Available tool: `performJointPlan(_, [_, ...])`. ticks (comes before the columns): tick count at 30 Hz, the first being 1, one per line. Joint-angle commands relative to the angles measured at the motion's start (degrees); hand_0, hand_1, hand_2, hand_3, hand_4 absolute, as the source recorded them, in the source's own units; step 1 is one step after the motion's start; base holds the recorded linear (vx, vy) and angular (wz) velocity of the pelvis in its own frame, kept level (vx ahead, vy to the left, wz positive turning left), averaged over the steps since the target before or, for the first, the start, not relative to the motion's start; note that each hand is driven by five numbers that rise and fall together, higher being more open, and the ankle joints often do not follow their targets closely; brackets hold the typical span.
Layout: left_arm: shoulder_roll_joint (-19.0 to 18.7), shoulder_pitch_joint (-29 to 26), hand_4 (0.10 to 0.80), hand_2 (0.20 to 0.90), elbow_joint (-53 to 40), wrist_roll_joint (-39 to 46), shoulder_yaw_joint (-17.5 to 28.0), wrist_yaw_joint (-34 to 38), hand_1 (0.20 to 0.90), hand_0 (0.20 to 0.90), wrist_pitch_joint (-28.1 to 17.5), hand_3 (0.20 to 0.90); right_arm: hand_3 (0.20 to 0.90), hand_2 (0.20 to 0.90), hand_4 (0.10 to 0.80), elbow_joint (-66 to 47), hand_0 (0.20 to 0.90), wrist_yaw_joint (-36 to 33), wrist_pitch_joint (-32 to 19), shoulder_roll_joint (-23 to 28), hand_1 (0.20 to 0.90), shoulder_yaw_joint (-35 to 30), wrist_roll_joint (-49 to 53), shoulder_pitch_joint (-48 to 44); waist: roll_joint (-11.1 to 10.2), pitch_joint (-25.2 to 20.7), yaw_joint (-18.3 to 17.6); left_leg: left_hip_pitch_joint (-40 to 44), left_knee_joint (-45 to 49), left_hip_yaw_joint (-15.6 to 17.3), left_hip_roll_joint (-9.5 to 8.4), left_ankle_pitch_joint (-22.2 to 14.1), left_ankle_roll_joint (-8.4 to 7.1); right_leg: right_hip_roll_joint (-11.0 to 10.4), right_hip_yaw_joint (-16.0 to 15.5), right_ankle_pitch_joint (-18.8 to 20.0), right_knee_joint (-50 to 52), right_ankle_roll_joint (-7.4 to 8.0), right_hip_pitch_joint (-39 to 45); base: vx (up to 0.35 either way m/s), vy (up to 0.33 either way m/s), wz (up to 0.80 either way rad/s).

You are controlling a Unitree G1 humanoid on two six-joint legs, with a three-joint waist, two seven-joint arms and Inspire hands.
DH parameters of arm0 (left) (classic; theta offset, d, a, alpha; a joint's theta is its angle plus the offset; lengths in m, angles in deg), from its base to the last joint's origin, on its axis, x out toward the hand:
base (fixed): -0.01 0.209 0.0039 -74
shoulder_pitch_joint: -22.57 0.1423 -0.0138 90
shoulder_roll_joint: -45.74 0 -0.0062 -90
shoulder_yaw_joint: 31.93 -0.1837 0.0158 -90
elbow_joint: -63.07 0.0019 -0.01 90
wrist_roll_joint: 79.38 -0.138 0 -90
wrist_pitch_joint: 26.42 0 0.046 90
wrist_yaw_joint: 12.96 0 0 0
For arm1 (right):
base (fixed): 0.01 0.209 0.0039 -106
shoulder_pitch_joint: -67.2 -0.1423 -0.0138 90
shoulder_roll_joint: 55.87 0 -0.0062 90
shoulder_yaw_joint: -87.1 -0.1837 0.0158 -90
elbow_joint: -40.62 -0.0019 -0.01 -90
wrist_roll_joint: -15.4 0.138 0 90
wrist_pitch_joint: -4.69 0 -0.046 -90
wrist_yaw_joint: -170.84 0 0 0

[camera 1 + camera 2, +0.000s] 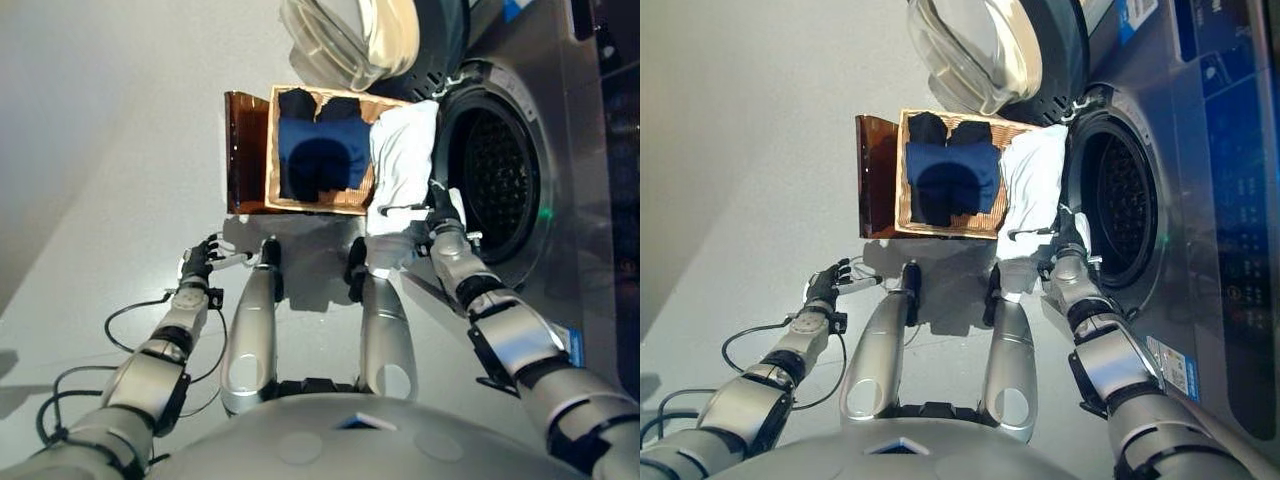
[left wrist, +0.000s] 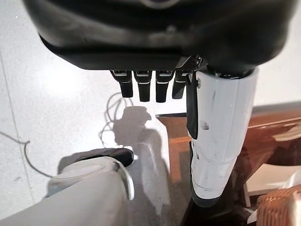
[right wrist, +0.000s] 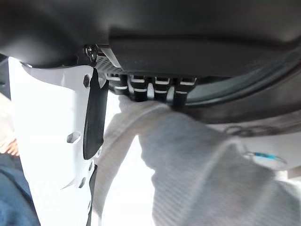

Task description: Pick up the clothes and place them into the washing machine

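A white garment (image 1: 405, 150) hangs over the right edge of a wicker basket (image 1: 272, 150) and trails down toward the washing machine's open drum (image 1: 495, 180). Dark blue clothes (image 1: 322, 150) lie inside the basket. My right hand (image 1: 441, 213) is at the garment's lower end, just by the drum's rim. In the right wrist view the white cloth (image 3: 188, 165) runs between the white-covered thumb (image 3: 51, 132) and the open fingers (image 3: 141, 89). My left hand (image 1: 200, 262) hovers over the floor, left of and below the basket, fingers (image 2: 141, 87) relaxed and holding nothing.
The washer's round glass door (image 1: 330, 40) stands swung open above the basket. A brown panel (image 1: 245, 150) sits against the basket's left side. Grey floor spreads to the left.
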Motion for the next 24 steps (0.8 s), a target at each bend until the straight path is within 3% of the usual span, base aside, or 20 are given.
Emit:
performJointPlan(1, [-0.1,1.3,0.800,0.900,0.5,2.1,1.0,2.3,0.900,0.900,-2.1,0.900,0.900,0.900,0.800,0.3,0.900,-2.6,-0.5,6.5,0.900,0.3,-0.1,-2.6,2.9,-2.6,1.5,-2.1,-2.2,0.4,-2.41,1.4,-1.37,0.9,0.0,-2.2,-1.9,-0.14,2.3,0.036,0.047,0.00])
performJointPlan(11, [-0.1,-1.9,0.800,0.900,2.5,3.2,1.0,2.2,0.900,0.900,-1.1,0.900,0.900,0.900,0.800,7.3,0.900,-2.1,1.7,9.8,0.900,2.1,-0.6,-11.2,4.1,-0.7,3.2,-7.2,0.0,-0.3,-3.49,1.2,-1.14,0.1,-0.4,-3.8,1.8,-0.66,-2.4,0.020,0.019,0.10])
performJointPlan(24, [-0.1,-2.7,0.800,0.900,1.7,2.2,0.1,2.6,0.900,0.900,-1.6,0.900,0.900,0.900,0.800,6.6,0.900,-1.0,1.0,9.9,0.900,3.4,-0.7,-12.2,3.6,-1.3,4.2,-8.0,-1.9,-1.7,-4.84,2.2,-1.17,-0.1,-1.3,-3.7,1.4,-1.03,-3.1,0.033,-0.016,0.10])
